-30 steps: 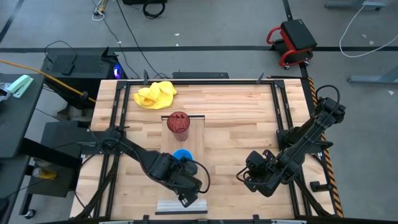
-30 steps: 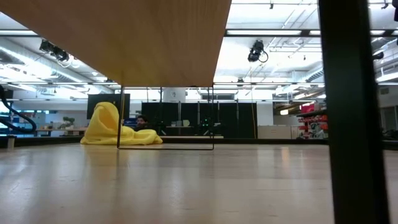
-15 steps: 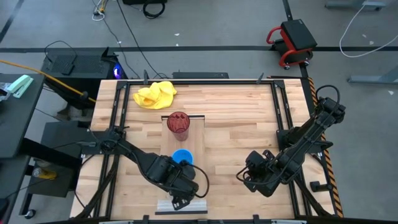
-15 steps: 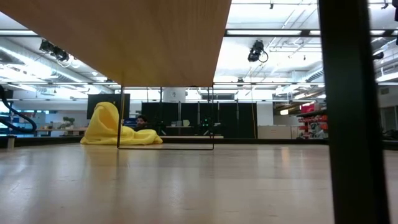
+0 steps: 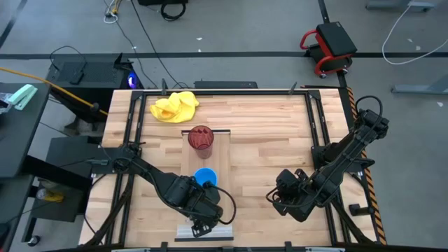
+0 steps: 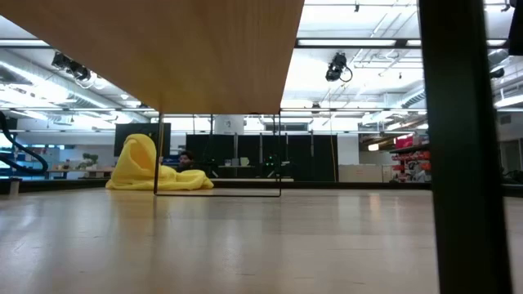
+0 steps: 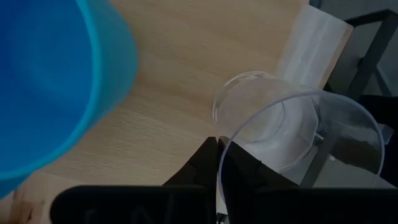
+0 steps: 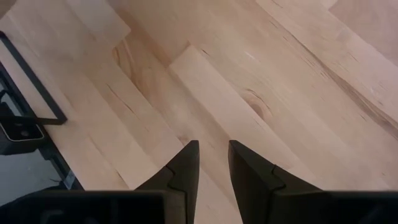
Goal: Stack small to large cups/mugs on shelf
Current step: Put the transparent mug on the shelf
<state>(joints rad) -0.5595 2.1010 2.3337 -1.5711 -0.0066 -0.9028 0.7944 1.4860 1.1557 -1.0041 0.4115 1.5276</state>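
The dark red ribbed tumbler (image 5: 201, 138) stands at the far end of the pale shelf board (image 5: 190, 159). The blue mug (image 5: 205, 177) stands on the board nearer to me; it also shows in the left wrist view (image 7: 56, 81). My left gripper (image 5: 203, 225) is over the board's near end, just on the near side of the mug, and is shut on the clear glass cup (image 7: 273, 118). My right gripper (image 5: 274, 199) hovers low over the table's near right part, empty, with a narrow gap between its fingers (image 8: 213, 168). My left gripper pinches the glass cup's wall at the rim (image 7: 221, 155), with one finger (image 7: 202, 163) outside and the other showing through the glass inside. The fingers come from above, pointing down. The cup is upright, mouth up; whether its base rests on the board I cannot tell.
A crumpled yellow cloth (image 5: 175, 106) lies at the table's far left, also in the low view (image 6: 151, 167). A dark metal frame runs along the table's edges (image 5: 318, 133). Bare tabletop lies between the board and my right gripper (image 5: 259, 150).
My left gripper has moved a little toward the table's left edge with the glass cup, staying by the board's near end. More of the blue mug now shows beside the arm.
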